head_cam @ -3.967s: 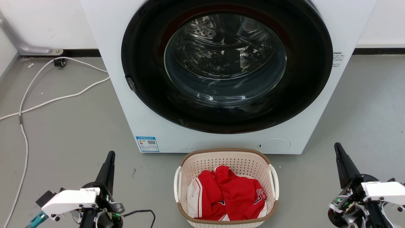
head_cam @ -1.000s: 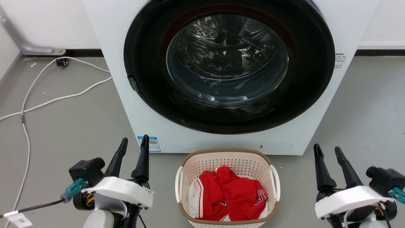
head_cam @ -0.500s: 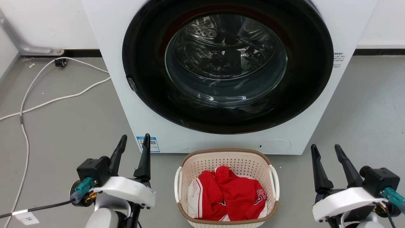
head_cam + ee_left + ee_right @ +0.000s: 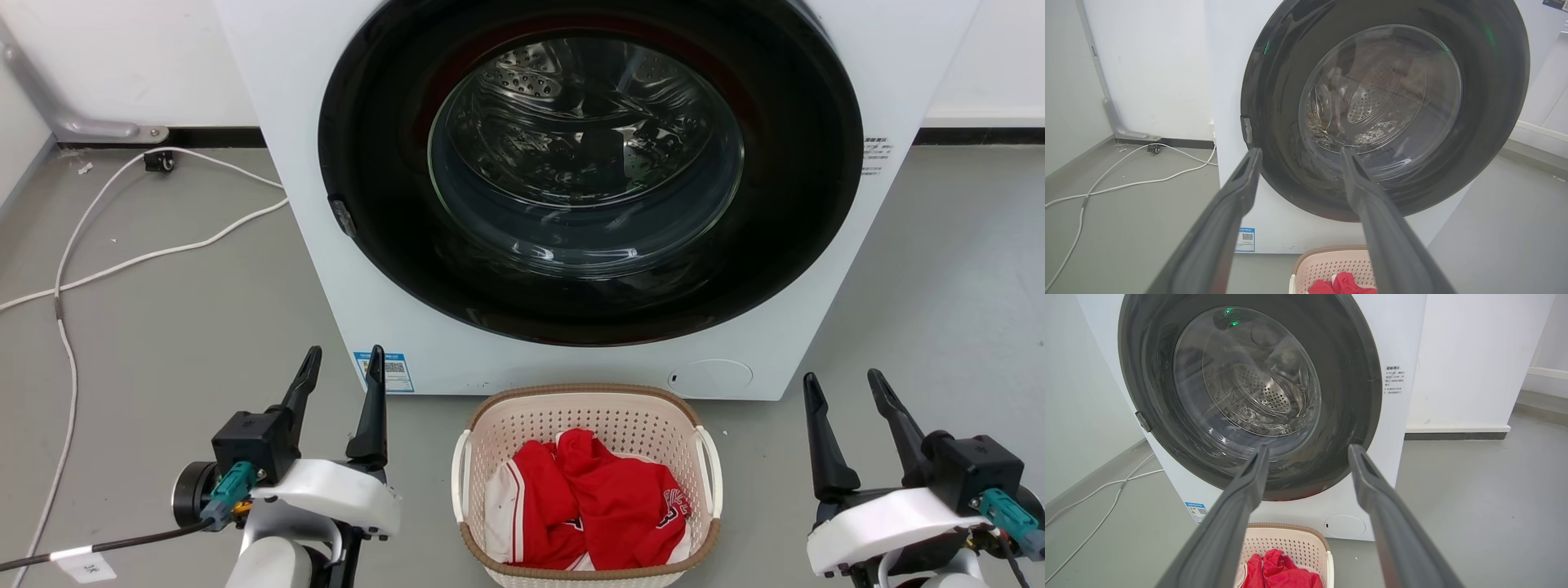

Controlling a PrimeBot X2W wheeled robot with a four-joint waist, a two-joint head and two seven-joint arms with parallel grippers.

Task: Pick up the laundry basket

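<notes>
Laundry basket point(image 4: 604, 418) sitting on floor point(image 4: 163, 327) midway between left gripper point(image 4: 344, 353) and right gripper point(image 4: 841, 376), both gaping empty; side handles point(image 4: 457, 474) facing one each.

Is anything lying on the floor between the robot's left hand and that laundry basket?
No. In the head view, the grey floor between the left hand and the laundry basket is bare, and the two are apart.

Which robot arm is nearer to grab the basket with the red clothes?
Left, slightly: the open left gripper sits a bit nearer the laundry basket than the open right gripper does. Neither touches it.
</notes>
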